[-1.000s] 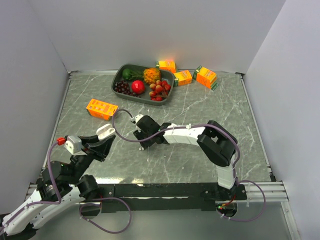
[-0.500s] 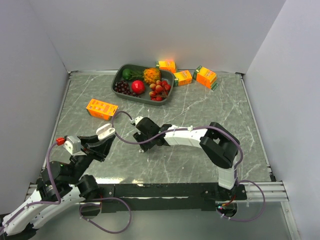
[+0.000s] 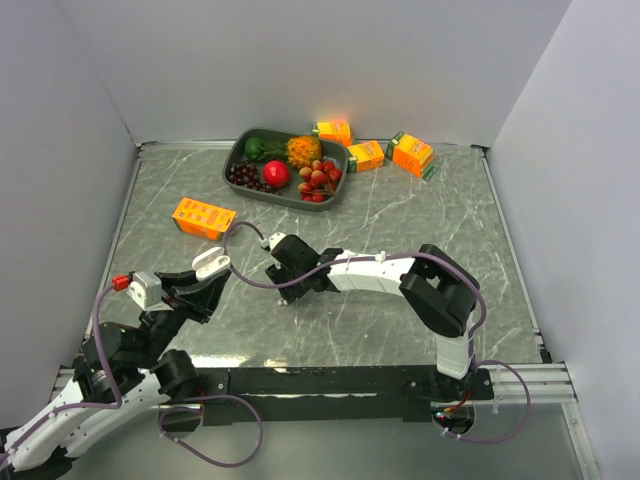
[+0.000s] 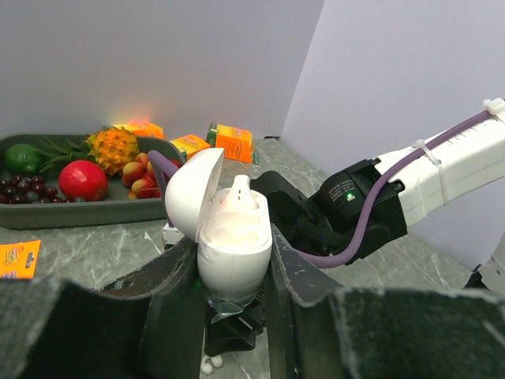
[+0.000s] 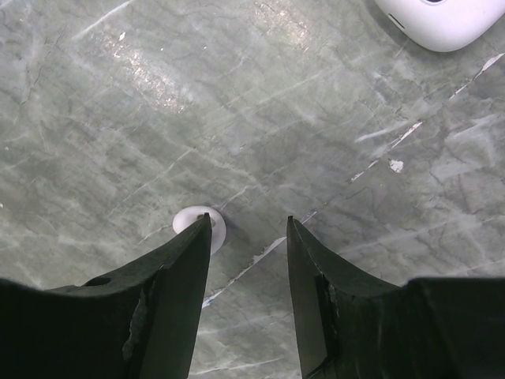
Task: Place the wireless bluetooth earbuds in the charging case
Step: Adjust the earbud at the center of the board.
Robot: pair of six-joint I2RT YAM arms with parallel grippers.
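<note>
**Status: 1 bud in, rest not yet**

- Left fingers pinched tight on the charging case, held upright off the tabletop, lid flipped open.
- One earbud sits in a slot, stem down. Other slot looks empty, but the angle's poor.
- Right fingers spread, nothing between them, tips low over the tabletop. Loose bud lies just outside one tip, half hidden behind it, so not lined up for a pick imo.
- No second white case on the tabletop nearby.
- Small white bits below the held case, maybe more buds, can't tell.
- Left to do: grab the loose bud, carry it over, seat it.
</note>
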